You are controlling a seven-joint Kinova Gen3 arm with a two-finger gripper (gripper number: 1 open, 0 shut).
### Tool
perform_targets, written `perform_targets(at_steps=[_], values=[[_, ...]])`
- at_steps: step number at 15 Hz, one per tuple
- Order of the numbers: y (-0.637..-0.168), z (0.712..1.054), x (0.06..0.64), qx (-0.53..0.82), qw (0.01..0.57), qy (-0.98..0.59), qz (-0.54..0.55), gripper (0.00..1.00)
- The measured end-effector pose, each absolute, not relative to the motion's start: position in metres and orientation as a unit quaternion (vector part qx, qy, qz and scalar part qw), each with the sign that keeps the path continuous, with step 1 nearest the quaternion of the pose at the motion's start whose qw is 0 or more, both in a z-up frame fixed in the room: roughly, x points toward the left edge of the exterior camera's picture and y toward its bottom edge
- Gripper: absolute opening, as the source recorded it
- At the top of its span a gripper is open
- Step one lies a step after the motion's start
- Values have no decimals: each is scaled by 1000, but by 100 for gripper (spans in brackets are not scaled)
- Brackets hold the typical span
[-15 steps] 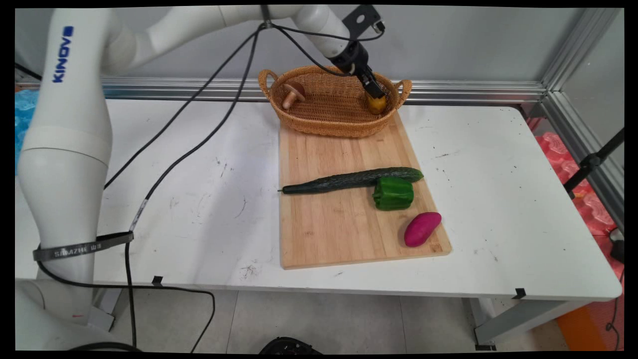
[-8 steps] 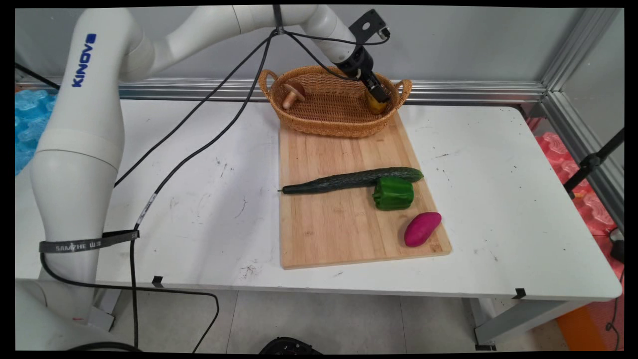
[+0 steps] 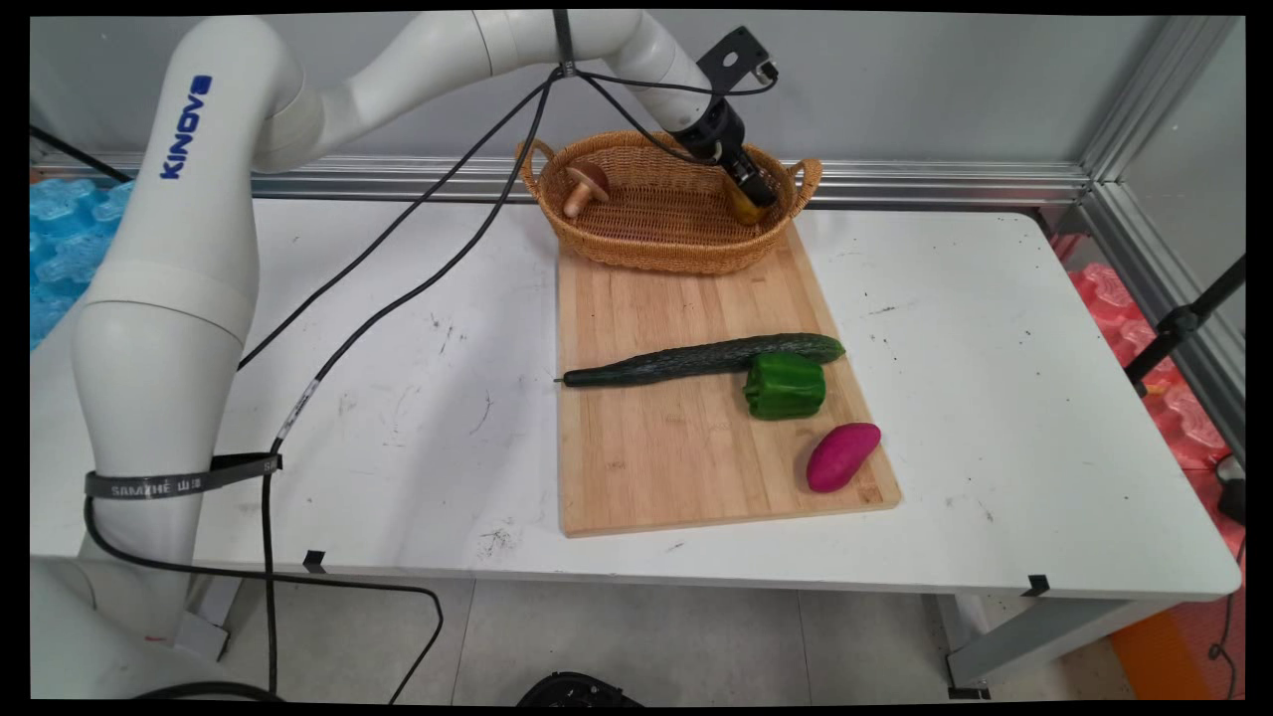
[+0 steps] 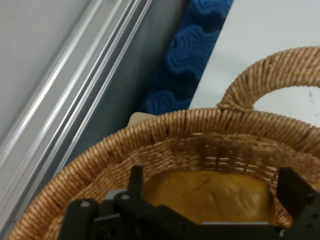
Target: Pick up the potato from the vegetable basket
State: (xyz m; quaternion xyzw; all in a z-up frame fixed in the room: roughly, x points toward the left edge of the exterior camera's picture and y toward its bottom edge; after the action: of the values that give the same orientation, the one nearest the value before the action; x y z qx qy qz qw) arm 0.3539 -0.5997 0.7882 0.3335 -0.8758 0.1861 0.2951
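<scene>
Yellow potato-like lump (image 4: 210,192) lies inside the wicker basket (image 3: 646,254), against its right end wall below the handle. The gripper (image 3: 756,194) reaches down into the basket over it. In the hand view its two fingers stand spread wide, one on each side of the lump, and seem not to press on it, so it grips nothing. A mushroom (image 3: 582,187) leans at the basket's left end. The basket sits at the far end of a wooden board (image 3: 656,457) on the white table (image 3: 398,398). Nearer on the board lie a cucumber (image 3: 696,358), a green pepper (image 3: 786,386) touching it, and a purple sweet potato (image 3: 842,456).
</scene>
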Motion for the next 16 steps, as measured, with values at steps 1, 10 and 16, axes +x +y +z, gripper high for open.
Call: perform_targets(at_steps=[1,10,16], values=[[-600,787,354,335,295,-875,185,100],[-604,782,359,343,289,-874,189,100],[-603,780,365,344,280,-876,190,100]])
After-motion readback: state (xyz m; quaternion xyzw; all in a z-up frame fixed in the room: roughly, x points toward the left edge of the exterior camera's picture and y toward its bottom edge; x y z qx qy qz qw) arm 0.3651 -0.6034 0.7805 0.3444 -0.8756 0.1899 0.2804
